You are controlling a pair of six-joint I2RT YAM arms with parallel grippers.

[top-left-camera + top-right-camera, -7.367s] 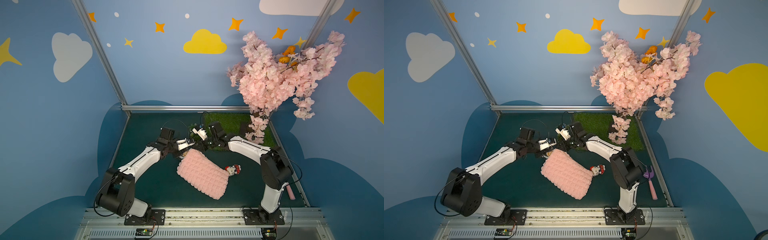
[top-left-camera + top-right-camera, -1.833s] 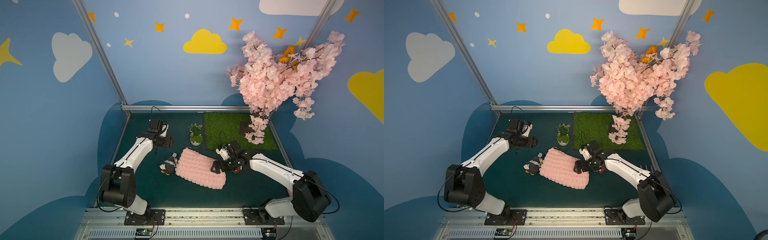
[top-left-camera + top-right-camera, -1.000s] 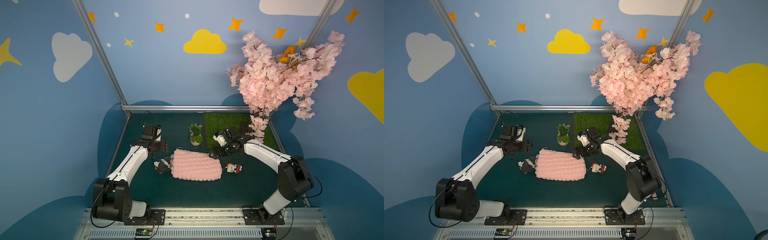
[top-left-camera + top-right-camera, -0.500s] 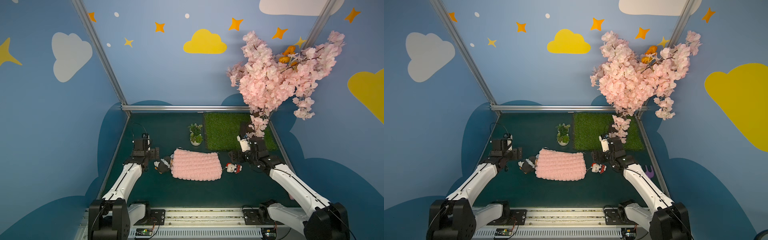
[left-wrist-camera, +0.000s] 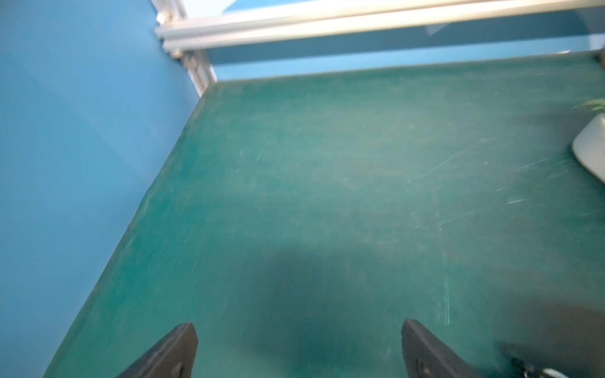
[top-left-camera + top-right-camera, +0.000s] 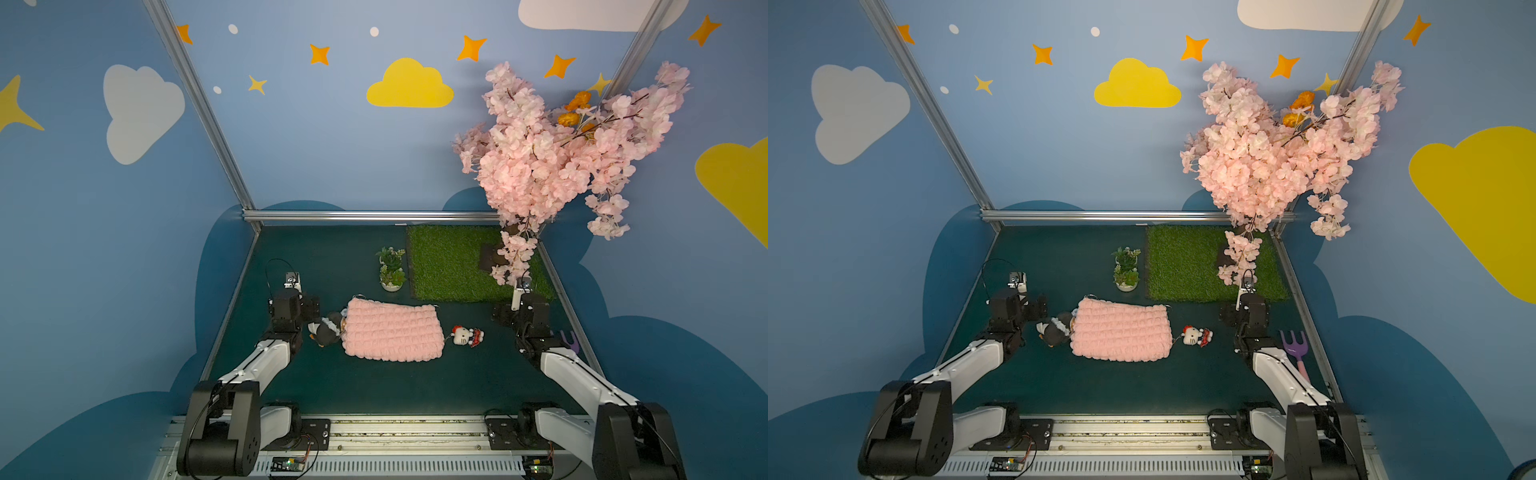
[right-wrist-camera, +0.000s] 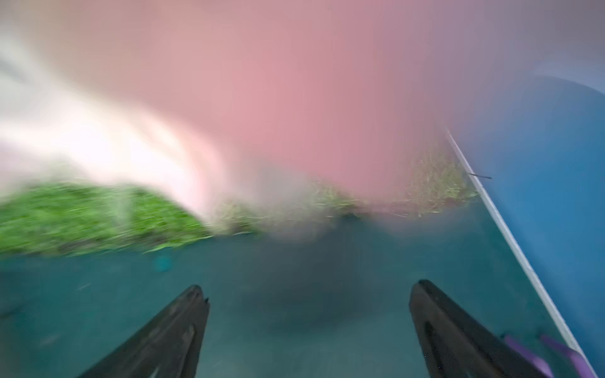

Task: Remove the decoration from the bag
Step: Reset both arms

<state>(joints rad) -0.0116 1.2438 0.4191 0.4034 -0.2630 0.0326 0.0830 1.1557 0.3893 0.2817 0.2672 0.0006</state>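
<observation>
Since a second ago the right tool [image 7: 309, 284] has backed off sideways, leaving the decoration [image 6: 465, 335] on the desk [image 6: 374, 390] just beside the bag [image 6: 392, 330], chain toward it; light and soft, it suits a pinch across its plush body, with this tool and the left tool [image 5: 298, 322] both spread wide, empty.

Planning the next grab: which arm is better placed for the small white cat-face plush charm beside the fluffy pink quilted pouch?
Likely right. The white cat-face charm lies off the right end of the pink quilted pouch, nearer the right gripper, fingers open; the left gripper sits past the opposite end.
</observation>
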